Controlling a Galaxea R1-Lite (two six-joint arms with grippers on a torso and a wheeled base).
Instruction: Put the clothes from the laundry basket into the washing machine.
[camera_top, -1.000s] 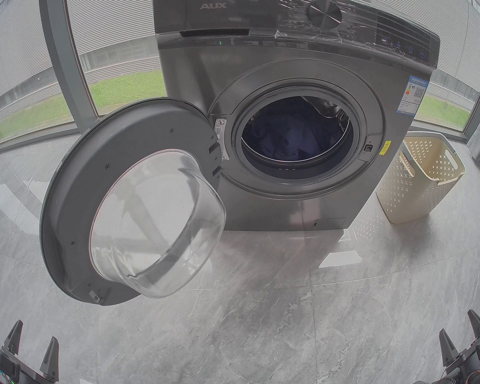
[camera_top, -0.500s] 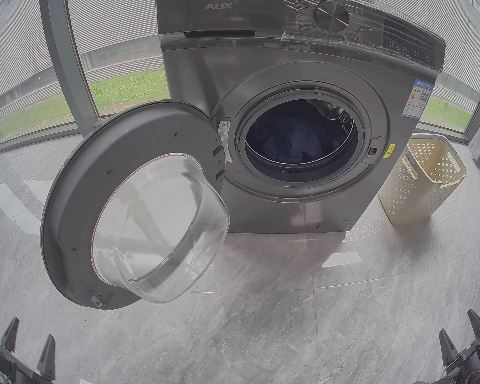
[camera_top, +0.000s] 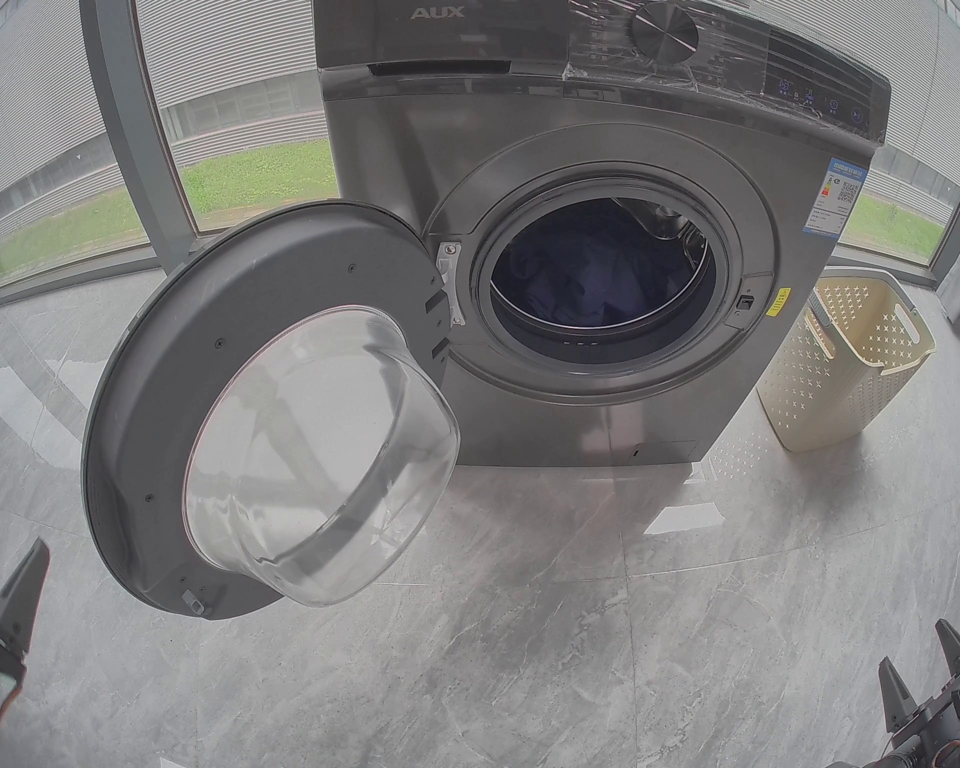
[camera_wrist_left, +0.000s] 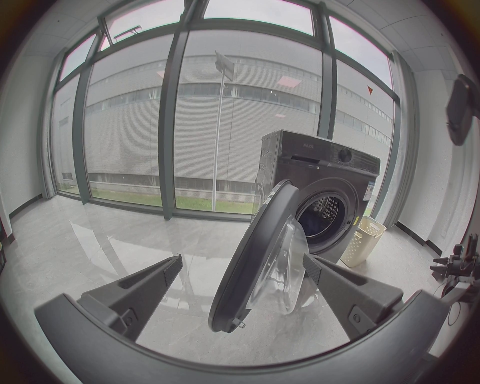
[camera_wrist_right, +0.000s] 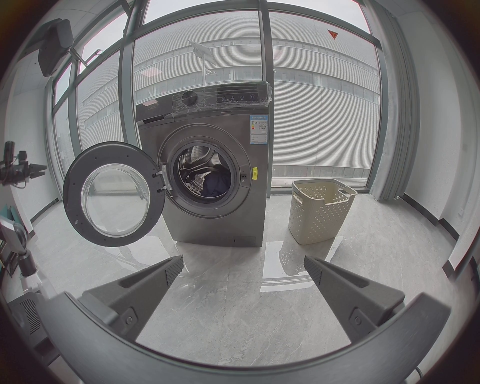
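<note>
1. Already inside the drum (camera_top: 655, 215) of the washing machine (camera_top: 400, 140): dark blue clothes (camera_top: 590, 275).
2. No clothes visible in the cream laundry basket (camera_top: 830, 390), just right of the machine.
3. Spread wide and holding nothing: left gripper, raised toward the door; right gripper, low and well back.
4. Probably next: shutting the door (camera_top: 170, 350), swung out leftward, nearer the left arm.

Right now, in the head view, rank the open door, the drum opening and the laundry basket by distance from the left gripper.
1. open door, just ahead of the left gripper
2. drum opening, centre, behind it
3. laundry basket, far right
</note>
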